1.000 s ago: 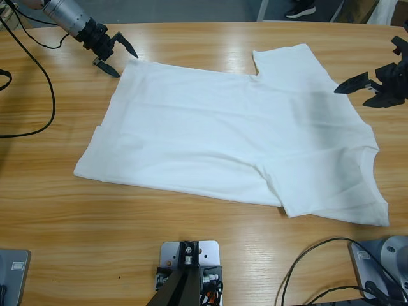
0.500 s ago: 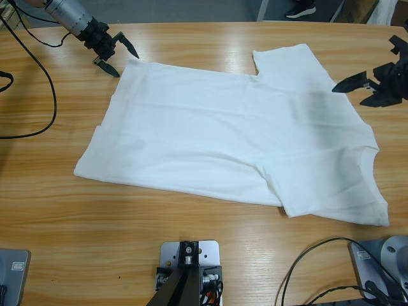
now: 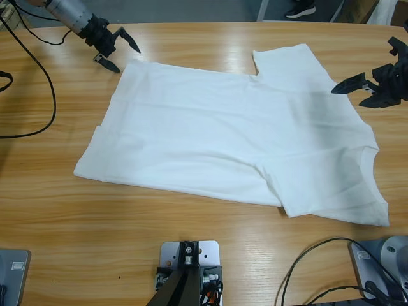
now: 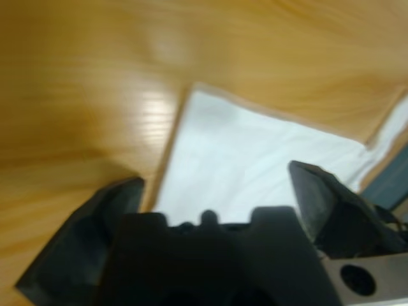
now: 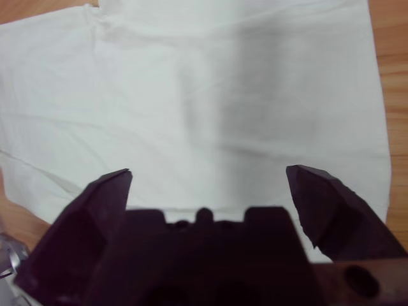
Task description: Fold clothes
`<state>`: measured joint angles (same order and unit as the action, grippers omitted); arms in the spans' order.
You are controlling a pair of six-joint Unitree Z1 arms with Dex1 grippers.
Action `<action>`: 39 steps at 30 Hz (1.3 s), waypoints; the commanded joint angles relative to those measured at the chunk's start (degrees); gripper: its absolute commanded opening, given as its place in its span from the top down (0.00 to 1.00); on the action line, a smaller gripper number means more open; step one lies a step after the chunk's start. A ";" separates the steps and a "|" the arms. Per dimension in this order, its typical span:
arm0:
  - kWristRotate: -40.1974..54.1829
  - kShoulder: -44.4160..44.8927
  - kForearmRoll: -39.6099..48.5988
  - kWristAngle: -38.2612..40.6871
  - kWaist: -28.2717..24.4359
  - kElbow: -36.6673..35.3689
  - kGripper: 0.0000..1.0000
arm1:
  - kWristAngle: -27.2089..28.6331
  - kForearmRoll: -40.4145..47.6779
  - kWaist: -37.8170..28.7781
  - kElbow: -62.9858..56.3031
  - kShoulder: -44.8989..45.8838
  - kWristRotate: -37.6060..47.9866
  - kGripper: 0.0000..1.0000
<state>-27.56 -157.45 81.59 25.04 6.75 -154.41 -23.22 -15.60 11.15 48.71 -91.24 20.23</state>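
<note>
While T-shirt (image 3: 236, 140) lies flat, smooth | left gripper (image 3: 118, 52) spread | right gripper (image 3: 354, 90) spread

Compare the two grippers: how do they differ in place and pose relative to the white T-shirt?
The left gripper sits at the table's upper left, just off a corner of the T-shirt, above bare wood. The right gripper comes in from the right edge and points across the sleeve end of the T-shirt. The left one aims diagonally; the right one aims nearly sideways. Both have open jaws and hold nothing.
</note>
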 commanded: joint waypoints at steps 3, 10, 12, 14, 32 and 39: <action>0.33 -9.98 -1.59 -0.59 -2.16 -29.74 0.04 | -0.77 0.66 -0.60 -2.15 -2.10 -0.98 0.02; -5.31 -3.23 -9.24 10.28 -1.11 -30.42 0.07 | -0.59 2.48 -0.60 -4.06 -2.18 -0.60 0.02; -6.87 -2.54 -11.56 11.86 -1.32 -30.33 0.07 | -0.75 2.96 -0.64 -4.24 -2.18 -0.40 0.02; -6.89 -2.72 -11.31 12.67 -1.39 -30.26 0.06 | -0.77 3.03 -0.78 -4.24 -2.02 -0.19 0.02; 2.60 -5.25 4.28 1.35 -1.72 -29.98 0.04 | -0.95 3.20 -0.78 -4.66 -1.66 0.07 0.02; 2.25 -7.17 0.22 3.12 -0.60 -30.24 0.04 | -0.86 3.38 -0.80 -4.85 -1.74 0.07 0.02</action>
<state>-25.68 -156.63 84.46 28.68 5.12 -152.56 -23.23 -12.91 11.00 45.61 -91.25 20.20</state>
